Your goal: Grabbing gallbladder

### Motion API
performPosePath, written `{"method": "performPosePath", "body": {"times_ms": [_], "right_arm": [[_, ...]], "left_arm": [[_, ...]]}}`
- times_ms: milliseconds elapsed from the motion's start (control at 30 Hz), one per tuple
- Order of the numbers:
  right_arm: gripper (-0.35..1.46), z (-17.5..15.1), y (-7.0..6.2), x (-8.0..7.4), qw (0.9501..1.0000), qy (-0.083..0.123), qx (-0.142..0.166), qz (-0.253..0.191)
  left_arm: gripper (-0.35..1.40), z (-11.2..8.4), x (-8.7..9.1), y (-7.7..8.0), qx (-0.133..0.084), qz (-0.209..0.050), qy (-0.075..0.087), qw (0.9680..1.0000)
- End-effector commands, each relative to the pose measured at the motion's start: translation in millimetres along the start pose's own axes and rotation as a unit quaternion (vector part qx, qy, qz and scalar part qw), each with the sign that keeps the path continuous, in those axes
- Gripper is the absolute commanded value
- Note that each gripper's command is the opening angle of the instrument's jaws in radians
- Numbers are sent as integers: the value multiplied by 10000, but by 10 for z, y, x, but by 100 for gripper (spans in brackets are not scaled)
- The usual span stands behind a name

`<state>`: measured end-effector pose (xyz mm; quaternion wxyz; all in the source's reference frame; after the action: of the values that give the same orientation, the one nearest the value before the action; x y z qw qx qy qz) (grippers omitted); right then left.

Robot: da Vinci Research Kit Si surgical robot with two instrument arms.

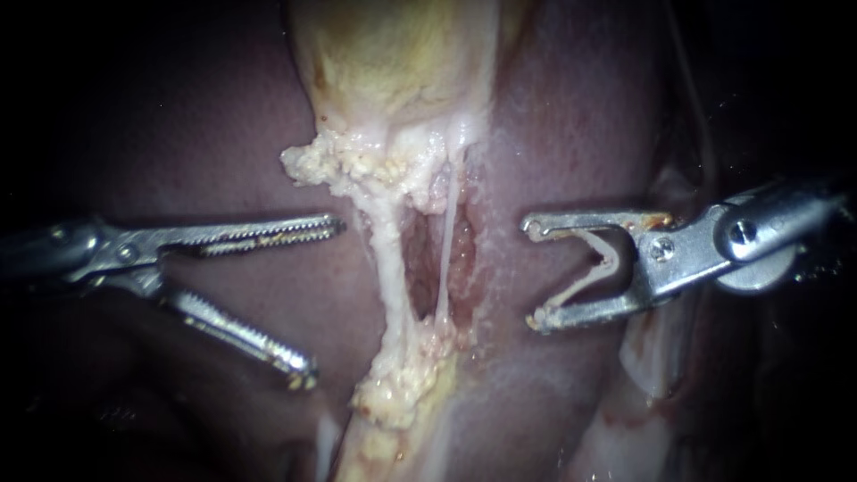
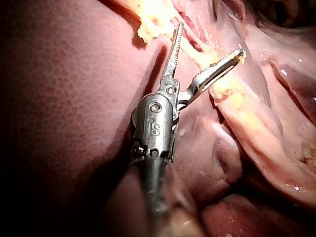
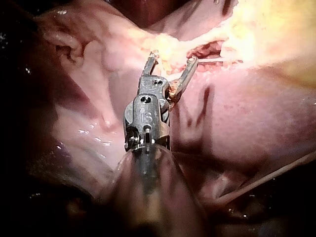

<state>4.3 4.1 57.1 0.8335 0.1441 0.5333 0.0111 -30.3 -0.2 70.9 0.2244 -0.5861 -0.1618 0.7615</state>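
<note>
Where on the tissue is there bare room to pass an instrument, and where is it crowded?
Free: smooth liver above the left instrument, beside the gallbladder; also liver above the right instrument. Crowded: the middle between both open jaws, where pale tubes and crumbly fat lie.

Your left instrument [image 1: 323, 301] is bright steel. It has two long, slim jaws with fine teeth along their inner faces, hinged on a small round pin [image 2: 170, 90]. Below the pin is a rounded grey wrist block [image 2: 154, 126] with a stamped mark. Your right instrument [image 1: 533, 272] has shorter jaws with small hooked tips, a pale V-shaped plastic clip between them, and rust-orange smears near the hinge. A small screw [image 1: 662, 249] and a larger round one [image 1: 741, 234] sit in its silver wrist. Both shafts are dark grey.
</note>
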Motion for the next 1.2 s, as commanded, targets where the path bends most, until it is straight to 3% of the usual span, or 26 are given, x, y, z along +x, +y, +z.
{"method": "performPosePath", "body": {"times_ms": [33, 233, 333, 433, 633, 800, 967, 1067, 1133, 1200], "right_arm": [[50, 0, 0, 0, 10000, -1, 0, 0], [50, 0, 0, 0, 10000, -1, 1, 0], [50, 0, 0, 0, 10000, -1, 1, 0], [50, 0, 0, 0, 10000, -1, 0, -1], [50, 2, 0, 1, 10000, -3, -4, 0], [50, 3, 0, 1, 10000, -3, -6, 0], [50, 3, 0, 1, 10000, -3, -6, -1], [50, 3, 0, 1, 10000, -3, -6, -1], [50, 3, 0, 1, 10000, -3, -6, -1], [50, 3, 0, 1, 10000, -3, -6, -1]], "left_arm": [[91, -3, 3, -2, 56, -10, -4, 10000], [84, -34, 40, -23, 436, -151, -36, 9989], [81, -54, 61, -40, 732, -198, -17, 9971], [74, -68, 71, -56, 995, -262, -44, 9947], [64, -58, 52, -75, 1350, -333, -83, 9902], [56, -29, 26, -83, 1380, -713, -2, 9879], [41, -4, 6, -75, 1394, -967, 44, 9855], [25, 3, -2, -72, 1432, -1009, -48, 9845], [5, 3, -3, -71, 1434, -1068, -113, 9838], [-28, 1, -3, -71, 1426, -1132, -163, 9831]]}}
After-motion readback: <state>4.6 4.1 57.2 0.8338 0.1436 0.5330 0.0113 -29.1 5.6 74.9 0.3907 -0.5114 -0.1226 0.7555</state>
